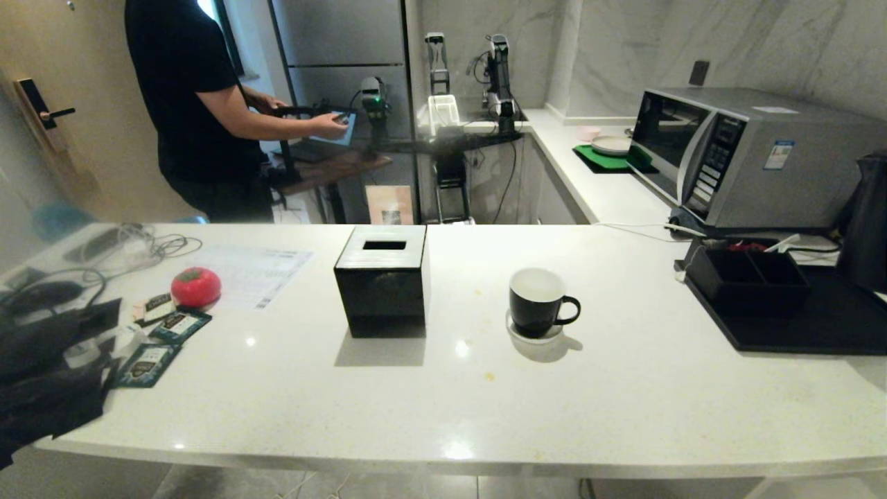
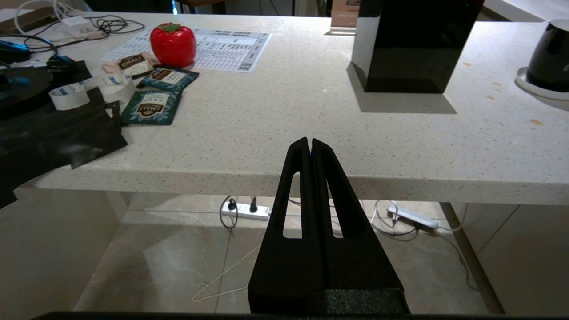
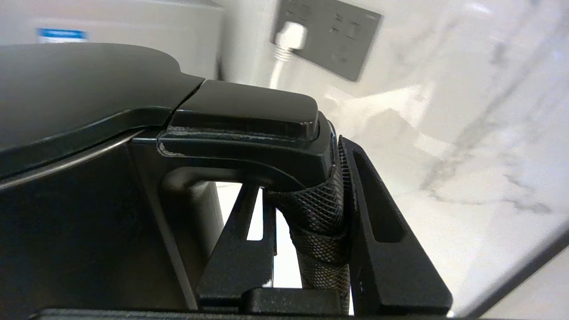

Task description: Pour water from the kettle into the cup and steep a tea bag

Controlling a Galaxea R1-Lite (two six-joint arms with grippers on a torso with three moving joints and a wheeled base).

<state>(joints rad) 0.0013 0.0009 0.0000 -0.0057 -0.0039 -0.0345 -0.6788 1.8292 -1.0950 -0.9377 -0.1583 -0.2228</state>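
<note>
Gripping the kettle (image 1: 866, 222) by its textured handle (image 3: 322, 213), the right gripper (image 3: 306, 209) clamps tight at 3 o'clock of the mug (image 1: 537, 303); left gripper (image 2: 310, 144) pressed together above counter (image 2: 284, 133) height.

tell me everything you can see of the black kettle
The matte black jug-shaped kettle is held up at the counter's far right edge, above a black tray, beside the silver microwave; only part shows in the head view. Its lid is closed. The right gripper is shut on its textured black handle, fingers on either side.
</note>
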